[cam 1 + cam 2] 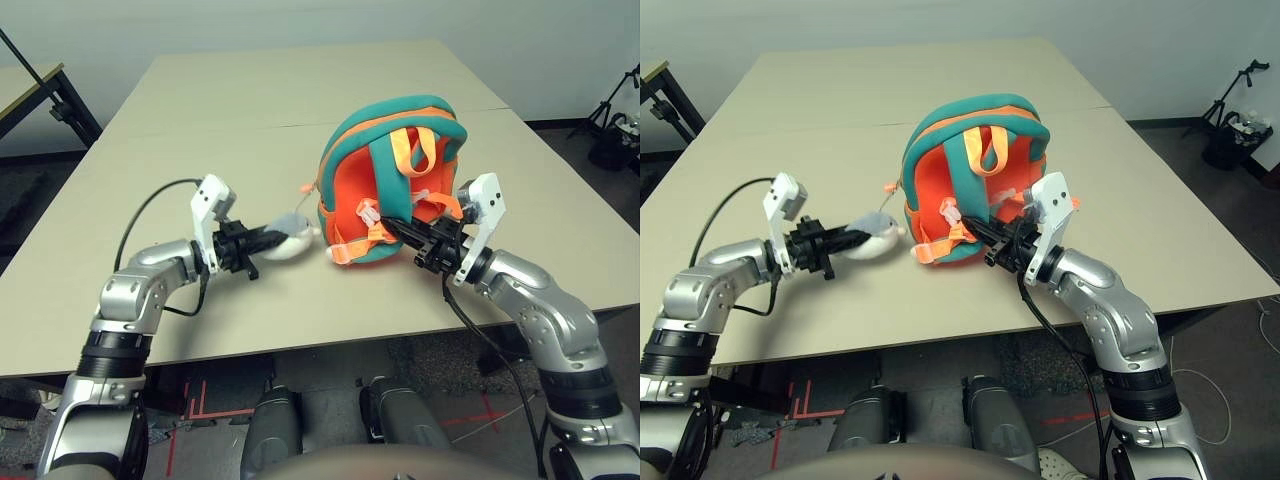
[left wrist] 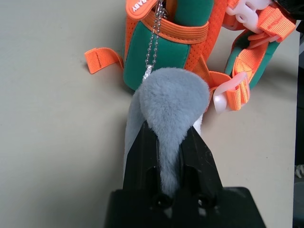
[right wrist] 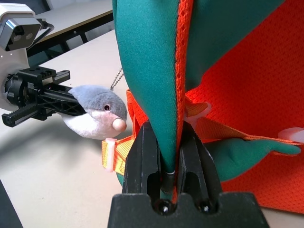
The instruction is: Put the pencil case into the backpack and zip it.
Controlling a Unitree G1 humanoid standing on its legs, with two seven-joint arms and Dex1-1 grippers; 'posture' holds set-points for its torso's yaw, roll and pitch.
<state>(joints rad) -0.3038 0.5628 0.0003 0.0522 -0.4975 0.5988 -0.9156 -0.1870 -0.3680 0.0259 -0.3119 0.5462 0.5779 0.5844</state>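
Both jaws clamped on the backpack (image 1: 395, 180) and its bird charm (image 1: 292, 240); the pencil case is not to be seen, likely already inside.

Head views: the left jaws (image 1: 262, 240) hold the grey charm; the right jaws (image 1: 412, 232) pinch the bag's teal shoulder strap. The bag stands between them on the surface (image 1: 250, 110), with wide open room behind and the near edge under both forearms.
Left wrist view: the jaws are nearly closed around the plush charm (image 2: 173, 102), its bead chain (image 2: 154, 42) running ahead to the bag. Judged, pulling gently keeps the chain from snapping.
Right wrist view: the jaws are nearly closed on the teal shoulder strap; holding it taut should steady the zip, which I cannot make out here.
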